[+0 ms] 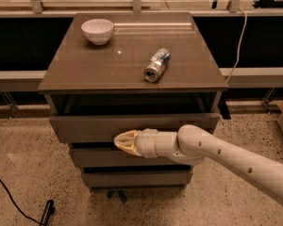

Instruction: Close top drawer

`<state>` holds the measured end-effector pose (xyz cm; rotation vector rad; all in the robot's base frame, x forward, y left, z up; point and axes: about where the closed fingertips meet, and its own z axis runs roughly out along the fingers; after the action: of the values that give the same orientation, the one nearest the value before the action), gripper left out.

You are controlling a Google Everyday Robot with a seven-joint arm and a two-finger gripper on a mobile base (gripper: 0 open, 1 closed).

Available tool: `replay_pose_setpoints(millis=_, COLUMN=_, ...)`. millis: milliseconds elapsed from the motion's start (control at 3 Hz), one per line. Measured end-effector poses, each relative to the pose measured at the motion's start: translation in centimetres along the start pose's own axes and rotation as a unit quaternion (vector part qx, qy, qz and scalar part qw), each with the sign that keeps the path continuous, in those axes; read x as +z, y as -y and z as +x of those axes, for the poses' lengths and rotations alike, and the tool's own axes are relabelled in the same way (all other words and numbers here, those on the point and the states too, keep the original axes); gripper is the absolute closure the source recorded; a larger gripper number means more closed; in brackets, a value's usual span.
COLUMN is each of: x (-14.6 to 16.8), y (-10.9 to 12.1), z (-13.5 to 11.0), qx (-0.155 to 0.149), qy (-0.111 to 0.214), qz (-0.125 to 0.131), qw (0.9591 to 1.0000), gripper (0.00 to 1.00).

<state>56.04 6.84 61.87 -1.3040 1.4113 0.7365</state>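
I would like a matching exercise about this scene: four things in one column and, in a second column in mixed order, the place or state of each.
Column one:
1. bowl
2. can
3. top drawer
4. gripper

Column two:
A. in front of the drawer's front panel, near its lower edge
B. upright at the back left of the cabinet top
C. standing partly open
D. lying on its side

Pairs: 1-B, 2-D, 3-C, 4-A
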Motion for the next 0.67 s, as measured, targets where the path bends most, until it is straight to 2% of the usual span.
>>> replay_pose_setpoints(millis=333, x=0.4, y=2.1, z=0.6, qx=-0.005, qy=0.011, qz=0.023, qw=0.9997, gripper=1.00)
replay_pose_setpoints(millis=667, x=0.4, y=4.3, z=1.2, qx=-0.015, qy=0.016, qz=0.057, qw=0.9981, gripper=1.00)
